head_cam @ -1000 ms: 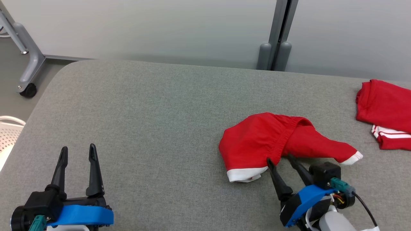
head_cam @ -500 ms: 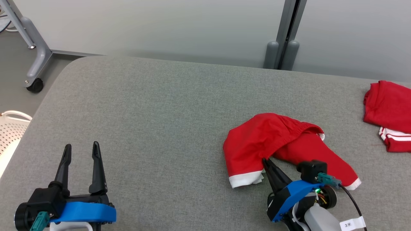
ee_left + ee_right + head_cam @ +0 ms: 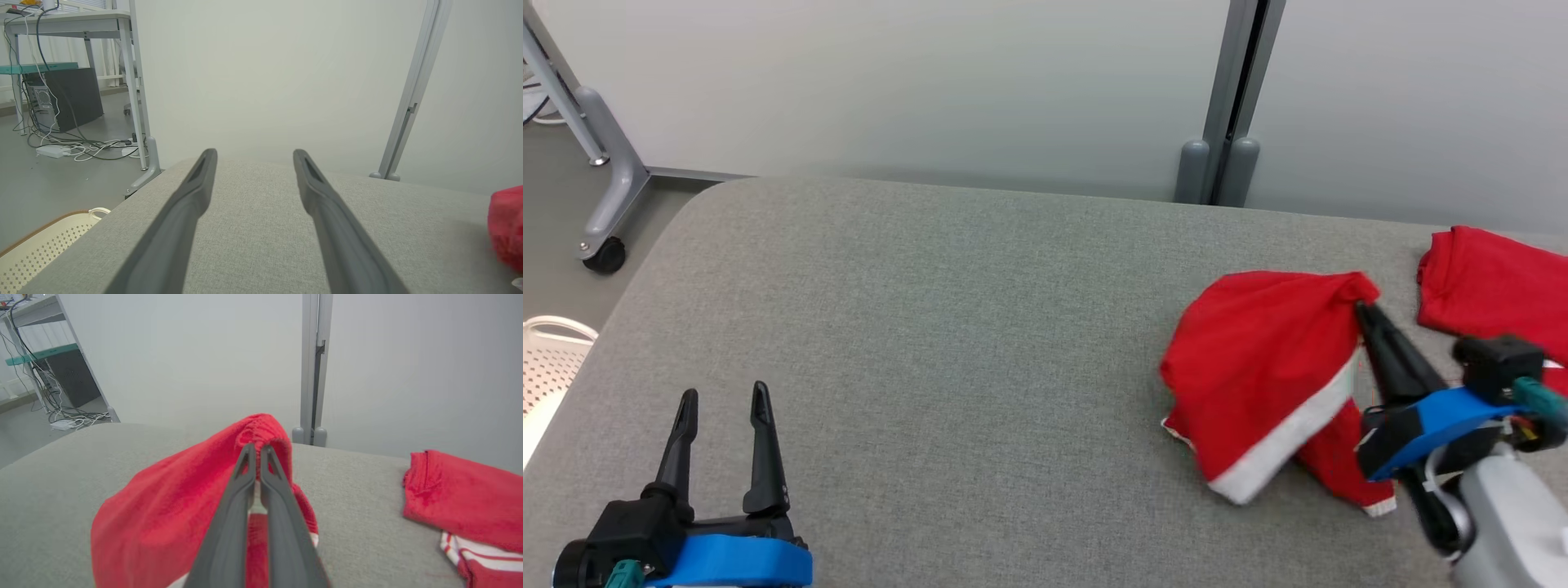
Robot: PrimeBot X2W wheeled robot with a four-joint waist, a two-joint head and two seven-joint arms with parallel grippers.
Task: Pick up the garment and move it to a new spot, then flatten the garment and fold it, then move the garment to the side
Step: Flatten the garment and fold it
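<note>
Garment (image 3: 1258,367): I see red shorts with white hems, bunched on the right part of the table (image 3: 931,327).
Axis: the long way runs from the gathered waistband at the far right to a white hem nearer me and to the left. The waistband end is raised and the hem end is down at the table.
Right gripper (image 3: 1364,310): my fingers (image 3: 229,522) are pressed together on the waistband fold. Cloth is pinched at the tips and drapes off to either side.
Left gripper (image 3: 723,396): fingers spread wide with nothing between them, over bare table at my near left, well apart from the garment.
Neighbour: a second red piece (image 3: 1486,286) with white stripes lies at the table's right edge, near the garment. They do not touch.
</note>
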